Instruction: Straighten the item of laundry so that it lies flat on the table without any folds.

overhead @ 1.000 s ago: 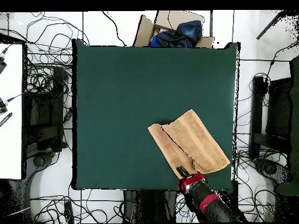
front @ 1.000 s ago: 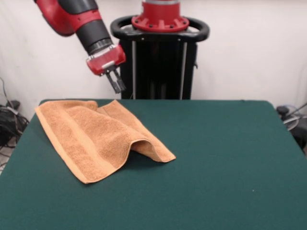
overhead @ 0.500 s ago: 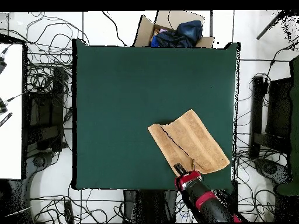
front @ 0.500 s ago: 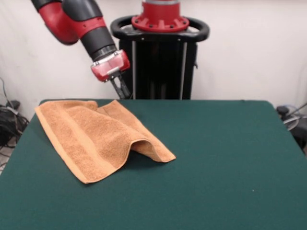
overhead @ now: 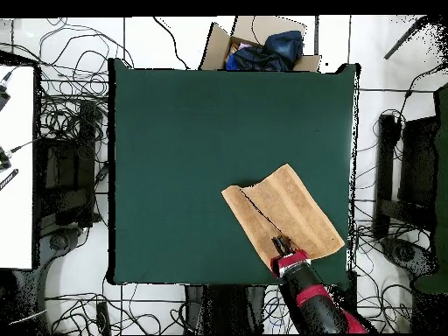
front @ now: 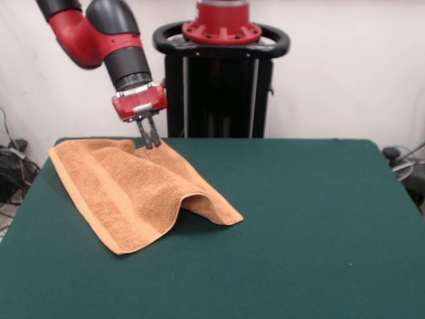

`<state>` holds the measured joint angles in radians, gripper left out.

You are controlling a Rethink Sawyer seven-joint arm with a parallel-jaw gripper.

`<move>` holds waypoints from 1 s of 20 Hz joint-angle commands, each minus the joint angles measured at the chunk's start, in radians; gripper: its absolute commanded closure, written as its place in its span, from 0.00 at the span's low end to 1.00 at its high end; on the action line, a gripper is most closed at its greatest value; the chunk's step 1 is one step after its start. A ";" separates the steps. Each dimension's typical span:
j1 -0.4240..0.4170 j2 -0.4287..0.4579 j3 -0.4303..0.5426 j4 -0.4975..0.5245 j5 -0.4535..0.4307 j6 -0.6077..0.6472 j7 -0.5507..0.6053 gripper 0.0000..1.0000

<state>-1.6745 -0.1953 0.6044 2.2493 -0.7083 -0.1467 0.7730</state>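
Note:
The item of laundry point(front: 126, 186) is an orange-tan towel lying on the left part of the dark green table point(front: 312, 219). One flap is folded over it, and a raised ridge stands near its right corner. My gripper point(front: 152, 142) points down at the towel's far edge, by the fold there, with its tips just at or touching the cloth. Its two fingers point(front: 143, 135) stand a little apart and nothing is held between them. In the overhead view the gripper point(overhead: 280, 242) is over the towel point(overhead: 289, 210) near the table's point(overhead: 192, 149) bottom edge.
The black pedestal point(front: 219, 86) stands behind the table. An open cardboard box point(overhead: 261, 45) holding blue cloth sits past the table's top edge in the overhead view. Cables point(overhead: 70, 114) cover the floor around it.
The gripper has come down and moved left in the front view, from above the table's far edge to the towel's far edge. The towel has not moved.

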 commanded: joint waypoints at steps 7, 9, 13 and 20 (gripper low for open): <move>0.029 0.125 -0.063 -0.200 -0.045 0.019 0.191 1.00; 0.033 0.159 -0.079 -0.227 -0.038 0.051 0.184 1.00; 0.060 0.189 -0.116 -0.261 -0.026 0.073 0.179 1.00; 0.131 0.171 -0.185 -0.293 0.006 0.078 0.189 1.00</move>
<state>-1.6168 -0.0656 0.4980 2.1181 -0.7253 -0.1634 0.7730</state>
